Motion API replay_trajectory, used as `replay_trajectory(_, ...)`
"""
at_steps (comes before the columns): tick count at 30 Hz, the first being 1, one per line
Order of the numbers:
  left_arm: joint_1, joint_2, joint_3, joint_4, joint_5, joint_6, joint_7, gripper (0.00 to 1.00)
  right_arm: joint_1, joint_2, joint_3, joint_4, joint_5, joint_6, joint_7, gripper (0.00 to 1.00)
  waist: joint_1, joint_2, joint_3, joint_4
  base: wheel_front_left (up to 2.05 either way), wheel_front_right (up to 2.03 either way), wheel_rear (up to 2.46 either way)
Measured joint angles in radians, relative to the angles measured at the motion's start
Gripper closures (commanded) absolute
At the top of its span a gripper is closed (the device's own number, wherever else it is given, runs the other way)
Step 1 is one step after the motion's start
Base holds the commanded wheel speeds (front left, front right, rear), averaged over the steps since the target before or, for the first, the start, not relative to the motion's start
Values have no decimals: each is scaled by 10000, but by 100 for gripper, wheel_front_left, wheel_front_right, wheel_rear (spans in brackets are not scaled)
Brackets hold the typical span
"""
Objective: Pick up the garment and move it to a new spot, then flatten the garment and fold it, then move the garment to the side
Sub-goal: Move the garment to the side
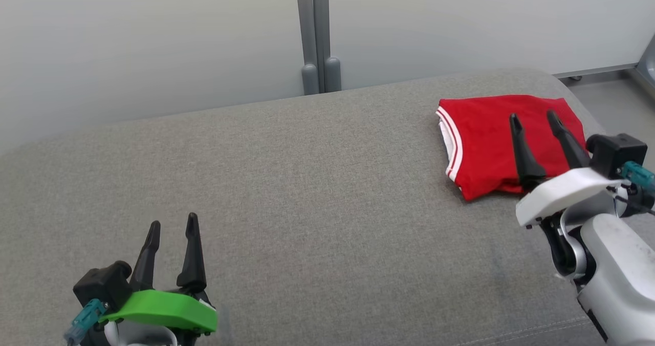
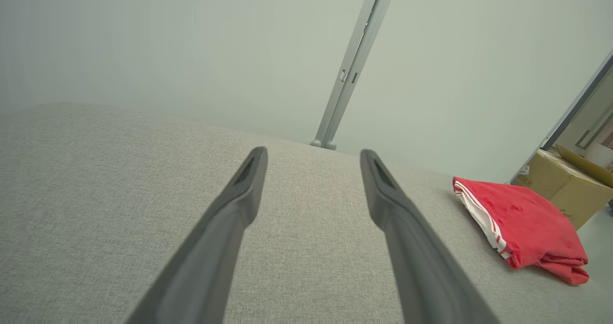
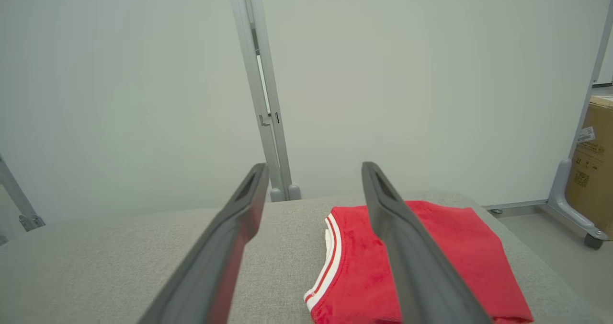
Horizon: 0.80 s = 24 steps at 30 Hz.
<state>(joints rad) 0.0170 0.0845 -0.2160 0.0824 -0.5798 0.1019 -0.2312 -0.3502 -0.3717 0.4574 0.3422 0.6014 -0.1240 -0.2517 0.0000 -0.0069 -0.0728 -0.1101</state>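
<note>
Below spread right hand (image 1: 533,115): folded red garment (image 1: 481,136) on grey cushion (image 1: 307,182).

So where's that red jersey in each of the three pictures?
Head view: red jersey, far right on the grey couch.
Left wrist view: red jersey low at the right edge.
Right wrist view: red jersey at bottom, right of centre.
Shared landmark: grey metal post behind the couch.

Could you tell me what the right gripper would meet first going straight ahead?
Probably the pale wall behind the couch: the right gripper seems aimed above the red garment, though depth is unclear.
</note>
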Motion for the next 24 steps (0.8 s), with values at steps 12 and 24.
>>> replay_trajectory(12, 531, -50, -59, 17, 430, 58, -75, 0, 2305, 936, -978, -1392, -1034, -13, 0, 0, 0, 0, -28, 370, 0, 0, 0)
replay_trajectory(24, 882, -42, 215, 61, 940, 144, -119, 0, 3693, 1862, -1615, -2140, -2345, -15, 0, 0, 0, 0, 58, 605, 0, 0, 0)
